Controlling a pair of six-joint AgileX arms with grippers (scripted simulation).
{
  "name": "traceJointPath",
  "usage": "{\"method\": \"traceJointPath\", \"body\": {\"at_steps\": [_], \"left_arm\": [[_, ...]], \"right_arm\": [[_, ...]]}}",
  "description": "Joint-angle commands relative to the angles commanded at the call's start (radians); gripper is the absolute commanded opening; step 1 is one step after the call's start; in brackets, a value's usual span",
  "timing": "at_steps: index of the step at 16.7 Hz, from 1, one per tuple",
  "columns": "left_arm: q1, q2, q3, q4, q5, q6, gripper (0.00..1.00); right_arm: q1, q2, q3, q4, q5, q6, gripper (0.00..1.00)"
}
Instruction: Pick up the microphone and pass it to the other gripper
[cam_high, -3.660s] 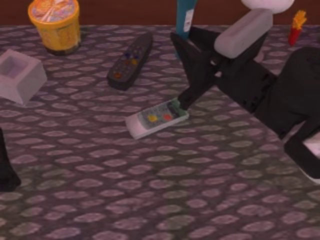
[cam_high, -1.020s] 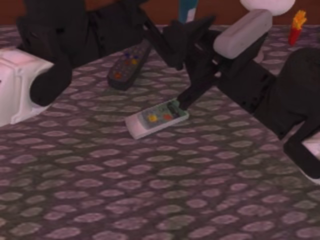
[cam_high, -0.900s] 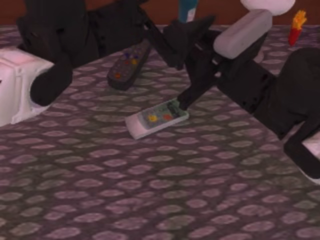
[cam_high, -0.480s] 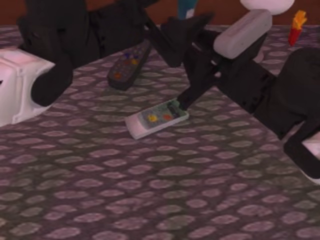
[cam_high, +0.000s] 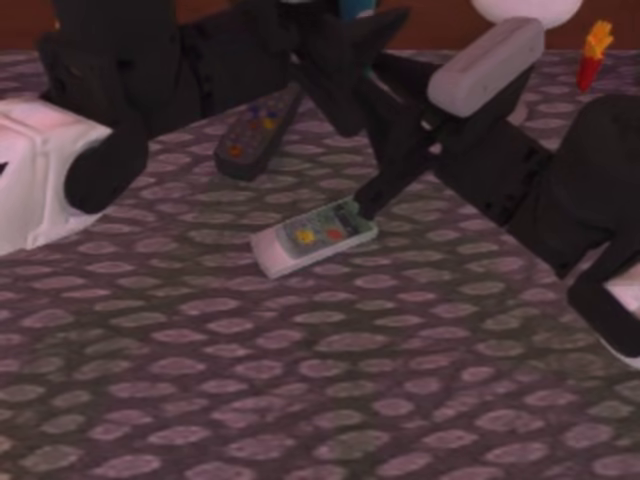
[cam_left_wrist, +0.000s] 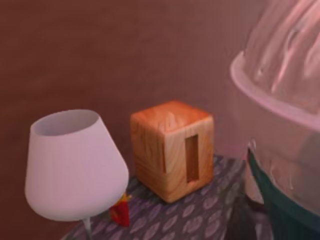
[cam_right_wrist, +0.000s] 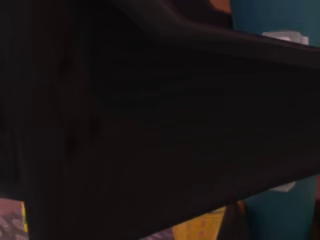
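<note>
1. Microphone (cam_high: 352, 8) up off the bench at the far edge, mid-width, only a sliver of teal showing in the top view; white head looming close in the left wrist view.
2. Left end effector (cam_high: 322, 75) and right end effector (cam_high: 385, 60) crowded together around it; cannot tell how either one is set, as black on black hides it.
3. Risk of a drop: letting go on the right before a firm hold on the left, with a slim tapered handle likely to slide out.
4. Risk of collision: so little room between the 2 that any sideways correction could knock the handle askew.
5. Risk of a poor hold: closing on the round head instead of the handle.
6. If dropped, likely landing near the black remote (cam_high: 255, 130) or off the far edge.
7. Right wrist view dark.
</note>
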Motion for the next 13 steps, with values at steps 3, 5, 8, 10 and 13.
{"method": "traceJointPath", "body": {"at_steps": [3, 5, 8, 10, 13], "left_arm": [[0.0, 0.0, 0.0, 0.0, 0.0, 0.0, 0.0], [0.0, 0.0, 0.0, 0.0, 0.0, 0.0, 0.0], [0.0, 0.0, 0.0, 0.0, 0.0, 0.0, 0.0], [0.0, 0.0, 0.0, 0.0, 0.0, 0.0, 0.0], [0.0, 0.0, 0.0, 0.0, 0.0, 0.0, 0.0]], "right_arm": [[0.0, 0.0, 0.0, 0.0, 0.0, 0.0, 0.0], [0.0, 0.0, 0.0, 0.0, 0.0, 0.0, 0.0], [0.0, 0.0, 0.0, 0.0, 0.0, 0.0, 0.0], [0.0, 0.0, 0.0, 0.0, 0.0, 0.0, 0.08], [0.0, 0.0, 0.0, 0.0, 0.0, 0.0, 0.3]]}}
